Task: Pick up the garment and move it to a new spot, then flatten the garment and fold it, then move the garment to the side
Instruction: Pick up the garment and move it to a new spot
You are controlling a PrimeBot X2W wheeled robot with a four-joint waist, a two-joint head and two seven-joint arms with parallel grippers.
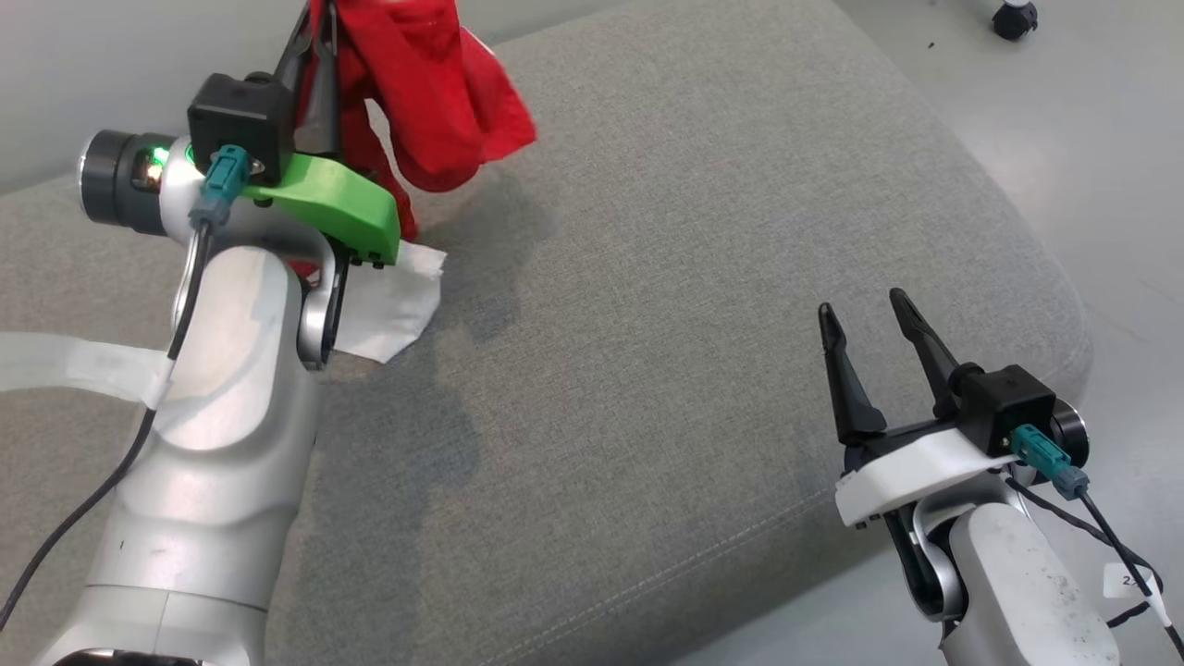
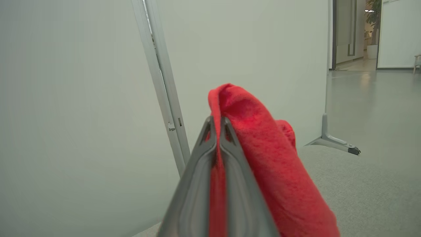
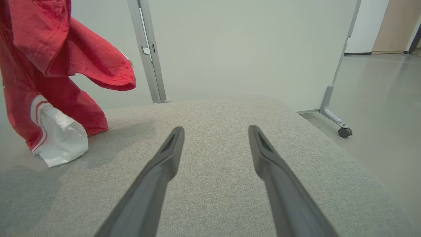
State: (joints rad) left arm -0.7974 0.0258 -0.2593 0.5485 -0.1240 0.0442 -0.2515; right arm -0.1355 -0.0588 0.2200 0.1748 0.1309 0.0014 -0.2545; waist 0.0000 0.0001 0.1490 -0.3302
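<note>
A red garment (image 1: pixel 435 102) with a white part (image 1: pixel 393 301) hangs at the upper left of the head view. My left gripper (image 1: pixel 310 37) is shut on its top fold and holds it up, so only the white end touches the grey cushion (image 1: pixel 703 277). The left wrist view has red cloth (image 2: pixel 260 144) pinched between the closed fingers (image 2: pixel 200 154) and draped over their right side. In the right wrist view the garment (image 3: pixel 49 65) hangs at the far left with its white end (image 3: pixel 62 138) on the cushion. My right gripper (image 1: pixel 865 314) stands open and empty over the cushion's near right corner.
A pale partition panel (image 3: pixel 250 49) on a wheeled foot (image 3: pixel 343 131) stands behind the cushion. Grey floor (image 1: pixel 1091 120) lies to the right, past the cushion's rounded edge. A dark cable (image 1: pixel 83 499) runs along my left forearm.
</note>
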